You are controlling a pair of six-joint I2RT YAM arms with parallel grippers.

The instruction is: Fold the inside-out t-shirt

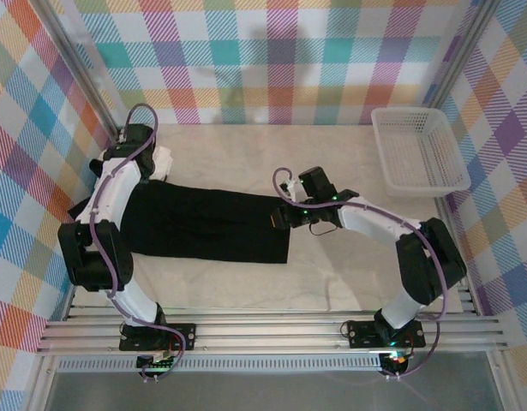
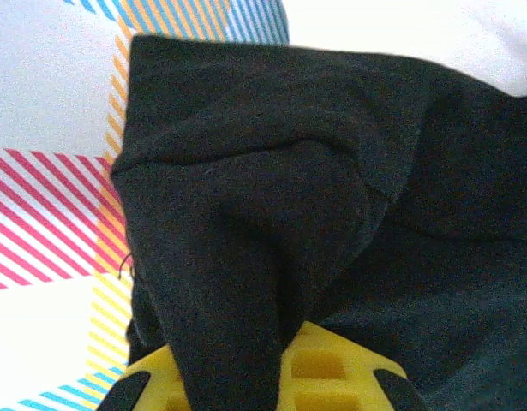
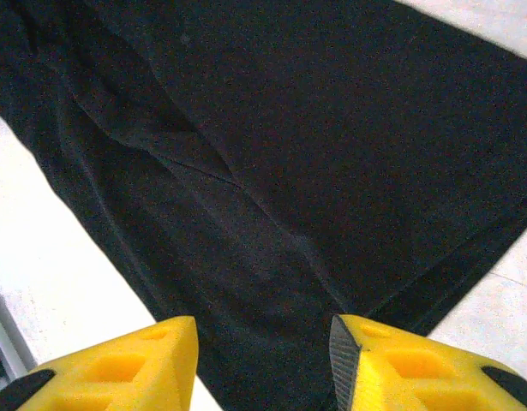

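**While the left end effector pinches cloth, a black shirt lies across the counter**

Where the pale counter point(image 1: 332, 163) meets its left edge, the large black short-sleeved cloth t-shirt point(image 1: 212, 224) begins. From there it runs as a long flat band toward the middle of the surface, about halfway between the near and far edges. Its right end stops in a straight hem near the centre.

In the left wrist view, the left end effector point(image 2: 246, 381) is closed on a bunched fold of the shirt point(image 2: 272, 214). The black fabric rises in a tented ridge from between the yellow fingers point(image 2: 323, 372). From above, the left arm reaches toward the far left corner, where a small white piece of cloth point(image 1: 163, 158) lies just beside the shirt's far edge.

At the shirt's right end sits the right end effector point(image 1: 284, 219). Its wrist view shows the yellow fingers point(image 3: 134, 364) standing apart over the dark fabric point(image 3: 289, 128), close to a corner of the hem, with bare counter on both sides. Whether the fingers touch the cloth cannot be told.

A white plastic mesh basket point(image 1: 417, 150) rests in the far right corner, well apart from the shirt.
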